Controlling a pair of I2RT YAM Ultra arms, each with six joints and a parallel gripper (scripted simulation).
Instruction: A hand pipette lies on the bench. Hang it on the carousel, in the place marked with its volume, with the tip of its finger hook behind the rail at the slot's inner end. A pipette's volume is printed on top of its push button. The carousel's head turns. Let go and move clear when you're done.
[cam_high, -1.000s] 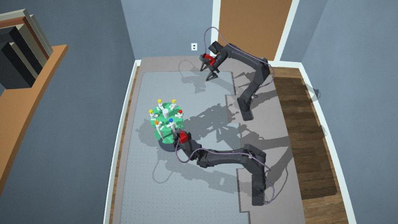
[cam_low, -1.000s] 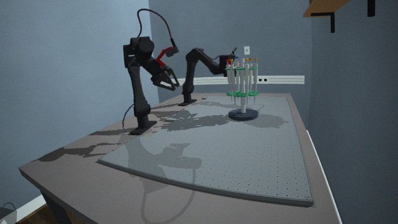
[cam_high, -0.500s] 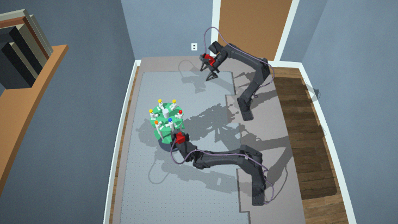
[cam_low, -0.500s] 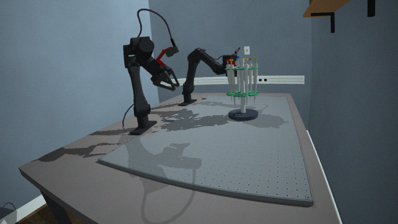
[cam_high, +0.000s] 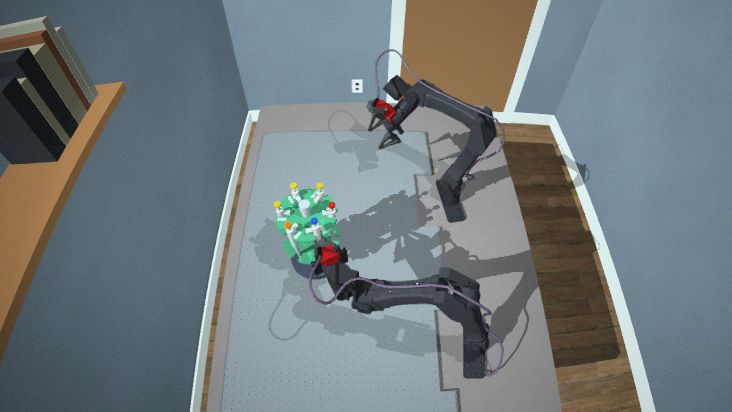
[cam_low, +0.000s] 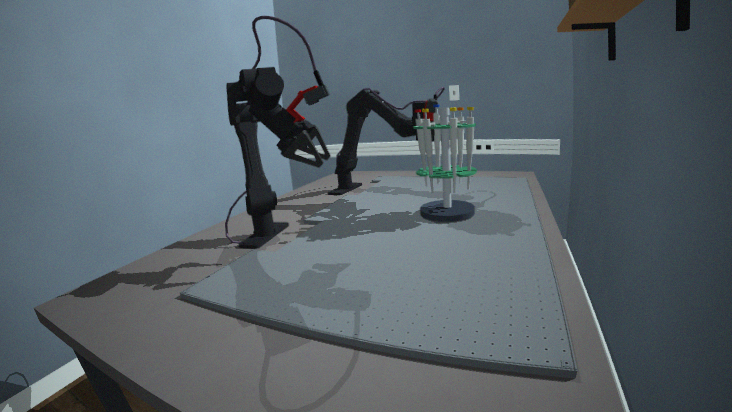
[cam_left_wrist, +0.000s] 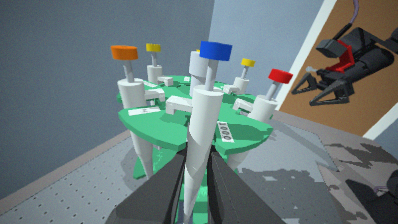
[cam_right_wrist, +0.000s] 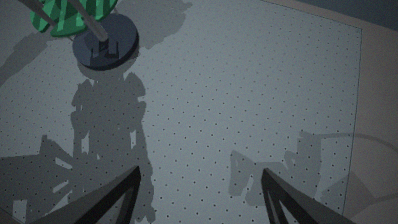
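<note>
Left gripper clenched around the blue-topped pipette, upright at the near edge of the green carousel, label 1000 beside it. Orange-topped and red-topped pipettes flank it, 1 per side; right gripper spread wide, well apart, open room between.

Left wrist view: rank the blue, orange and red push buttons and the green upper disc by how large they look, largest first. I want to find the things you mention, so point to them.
1. Green upper disc (cam_left_wrist: 165, 128)
2. Blue push button (cam_left_wrist: 215, 51)

Orange push button (cam_left_wrist: 124, 53) and red push button (cam_left_wrist: 280, 76): too alike to rank, both smaller than the blue.
</note>
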